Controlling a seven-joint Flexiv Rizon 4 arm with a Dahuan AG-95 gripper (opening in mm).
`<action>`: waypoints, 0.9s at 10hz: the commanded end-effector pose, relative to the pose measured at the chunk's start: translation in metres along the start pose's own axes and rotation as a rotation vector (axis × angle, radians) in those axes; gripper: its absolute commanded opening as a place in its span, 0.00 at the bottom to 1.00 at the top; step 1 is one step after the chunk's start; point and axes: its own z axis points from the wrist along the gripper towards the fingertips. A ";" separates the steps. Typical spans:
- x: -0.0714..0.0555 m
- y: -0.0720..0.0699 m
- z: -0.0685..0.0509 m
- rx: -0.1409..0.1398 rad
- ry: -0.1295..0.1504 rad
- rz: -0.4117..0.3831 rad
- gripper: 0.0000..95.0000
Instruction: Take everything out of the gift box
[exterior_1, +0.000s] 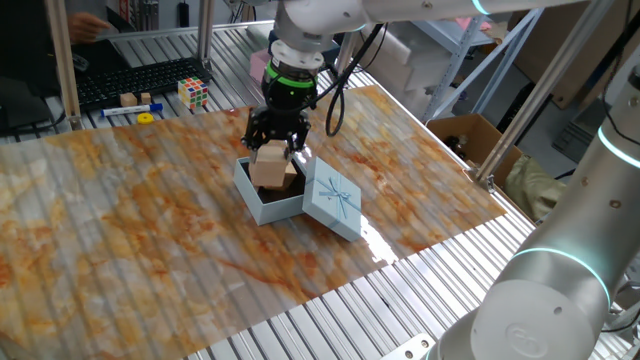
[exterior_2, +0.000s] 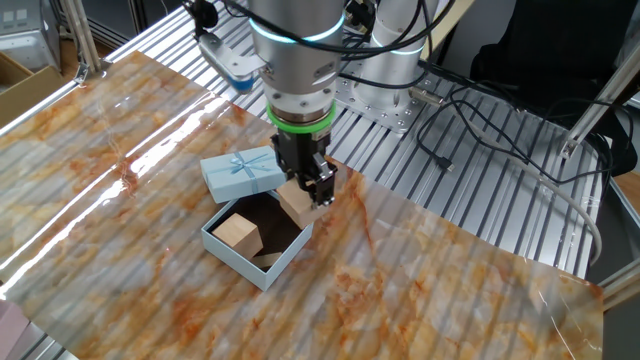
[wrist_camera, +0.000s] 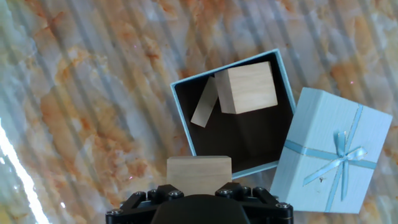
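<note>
The pale-blue gift box (exterior_1: 262, 205) stands open on the marbled table, dark brown inside; it also shows in the other fixed view (exterior_2: 240, 262) and the hand view (wrist_camera: 181, 93). Its lid (exterior_1: 331, 198) with a ribbon bow leans against the box's side, seen too in the other fixed view (exterior_2: 240, 171) and the hand view (wrist_camera: 329, 155). My gripper (exterior_1: 276, 152) is shut on a tan wooden block (exterior_1: 270, 162), held just above the box, visible in the other fixed view (exterior_2: 297, 200) and the hand view (wrist_camera: 199, 173). Another block (wrist_camera: 247, 87) and a tilted one (wrist_camera: 204, 102) remain inside.
A Rubik's cube (exterior_1: 194, 93), a small wooden block (exterior_1: 128, 99) and a yellow piece (exterior_1: 146, 118) lie at the table's far edge. A brown carton (exterior_1: 466, 134) sits beyond the right edge. Metal slats surround the marbled sheet.
</note>
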 end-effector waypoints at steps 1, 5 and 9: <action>0.011 0.013 0.002 0.009 -0.005 0.005 0.00; 0.032 0.034 0.011 0.006 -0.008 -0.001 0.00; 0.056 0.052 0.027 0.007 -0.024 -0.006 0.00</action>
